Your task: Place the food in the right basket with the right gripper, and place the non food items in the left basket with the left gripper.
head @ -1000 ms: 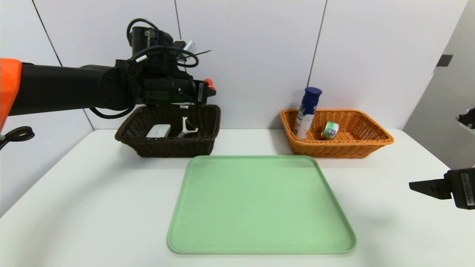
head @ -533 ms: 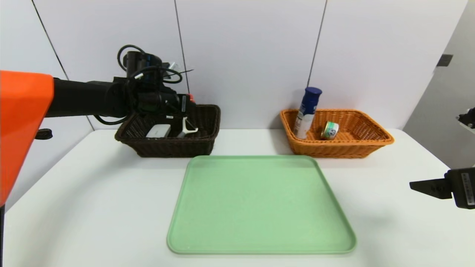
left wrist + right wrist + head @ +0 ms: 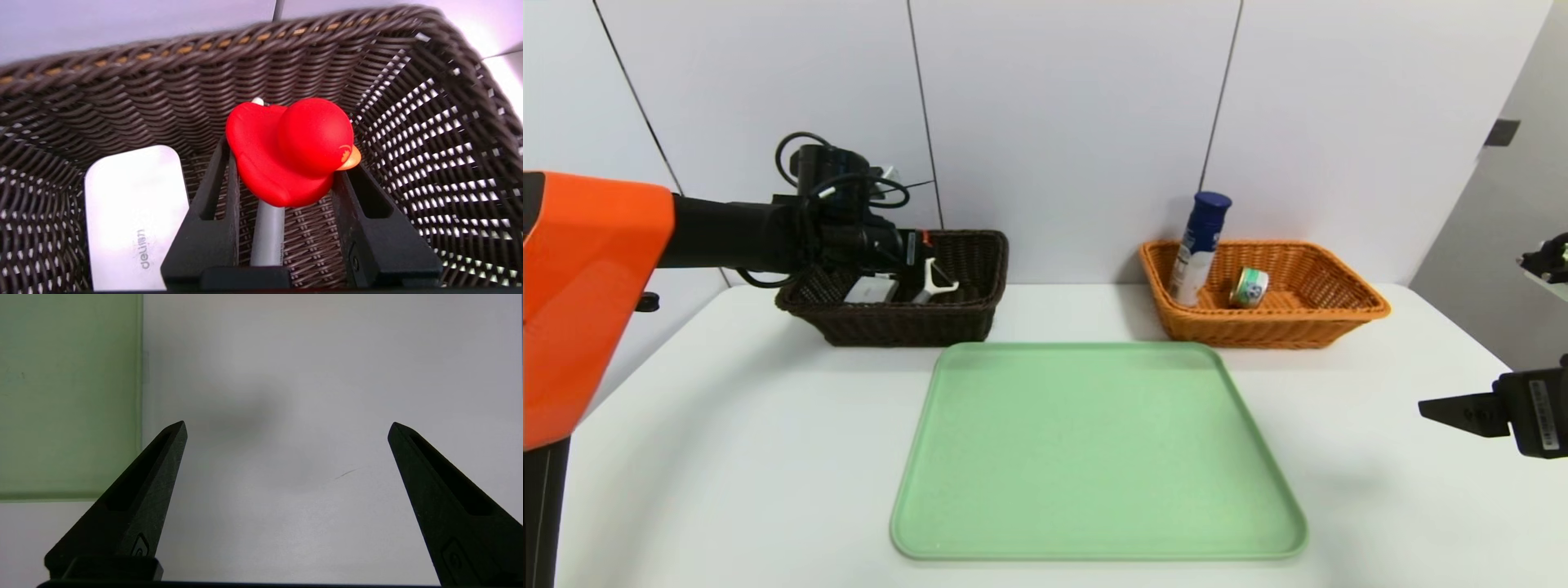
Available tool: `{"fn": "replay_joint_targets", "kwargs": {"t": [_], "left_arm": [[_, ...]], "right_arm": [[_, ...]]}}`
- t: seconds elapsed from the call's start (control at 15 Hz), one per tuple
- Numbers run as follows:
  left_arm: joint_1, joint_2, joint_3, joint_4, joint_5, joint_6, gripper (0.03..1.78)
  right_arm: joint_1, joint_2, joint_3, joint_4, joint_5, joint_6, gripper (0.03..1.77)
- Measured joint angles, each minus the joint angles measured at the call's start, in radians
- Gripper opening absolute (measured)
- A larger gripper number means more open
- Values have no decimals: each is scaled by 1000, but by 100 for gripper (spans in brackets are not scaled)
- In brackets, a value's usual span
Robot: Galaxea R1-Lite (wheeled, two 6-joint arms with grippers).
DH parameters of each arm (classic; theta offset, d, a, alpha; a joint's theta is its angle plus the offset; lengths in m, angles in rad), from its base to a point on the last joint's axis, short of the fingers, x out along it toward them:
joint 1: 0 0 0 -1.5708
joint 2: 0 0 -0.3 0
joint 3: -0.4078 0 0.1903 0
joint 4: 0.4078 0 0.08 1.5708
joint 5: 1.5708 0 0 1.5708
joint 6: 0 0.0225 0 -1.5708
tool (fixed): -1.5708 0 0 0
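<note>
A: What does the left pincer (image 3: 286, 183) have?

B: Its two black fingers (image 3: 212, 212) are closed partway on a small red duck (image 3: 286, 151) with an orange beak, gripping it from both sides. In the head view the left pincer (image 3: 913, 245) sits at the left of the frame, just over the dark brown basket (image 3: 968, 314).

A: And what lies under the duck?

B: In the left wrist view, the grey handle of the peeler (image 3: 267, 237) runs between the fingers below the duck, and the flat white case (image 3: 130, 212) lies on the basket floor (image 3: 408, 183) toward the lower left of the frame. In the head view the peeler (image 3: 934, 282) and the white case (image 3: 870, 289) both lie inside that basket.

A: Where is the right pincer (image 3: 286, 428)?

B: It hangs at the right edge of the head view (image 3: 1429, 408), above the white tabletop (image 3: 727, 425), with its fingers (image 3: 143, 490) spread wide and nothing between them.

A: And the food?

B: The tall blue bottle (image 3: 1196, 249) leans in the orange-tan basket (image 3: 1339, 314) at upper right of the frame, with the small tin can (image 3: 1248, 287) lying tipped just beside it. A green tray (image 3: 1094, 449) lies bare in the middle of the tabletop, in front of both baskets.
</note>
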Motion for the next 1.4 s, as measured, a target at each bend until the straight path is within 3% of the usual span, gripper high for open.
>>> {"fn": "replay_joint_targets", "kwargs": {"t": [0.33,0.67,1.07,1.2,1.33,1.4], "left_arm": [[17,20,-1,-3,0,0,67],[20,31,-1,-3,0,0,116],[15,-59,-1,8,-10,-1,145],[2,-163,-1,89,-13,8,151],[-9,-273,4,290,19,37,156],[-12,-331,16,405,46,59,157]], "right_arm": [[0,10,-5,0,-1,0,170],[0,13,-11,1,-1,0,170],[0,9,-12,2,-19,0,170],[1,10,-14,0,-14,-2,170],[19,10,-24,-3,6,0,170],[29,10,-29,-14,49,2,170]]}}
